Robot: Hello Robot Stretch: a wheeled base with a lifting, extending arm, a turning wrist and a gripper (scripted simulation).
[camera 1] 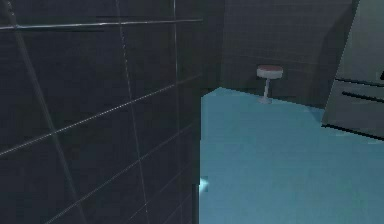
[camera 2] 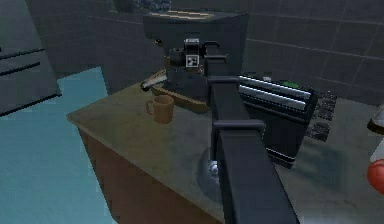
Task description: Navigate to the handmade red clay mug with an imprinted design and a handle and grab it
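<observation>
Arm side view: clay mug (camera 2: pixel 161 108) on counter (camera 2: pixel 108 120)

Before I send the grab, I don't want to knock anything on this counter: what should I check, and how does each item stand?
1. Reddish-brown clay mug with a handle upright on the brown countertop: ok.
2. Imprinted design on the mug: cannot tell.
3. Dark square arm bar reaches over the countertop: ok.
4. Jaws lined up with the mug: cannot tell.
5. Jaws hold nothing: cannot tell; the dark coffee machine stands behind them.
6. Black toaster away from the mug: ok, beyond the arm bar.
</observation>
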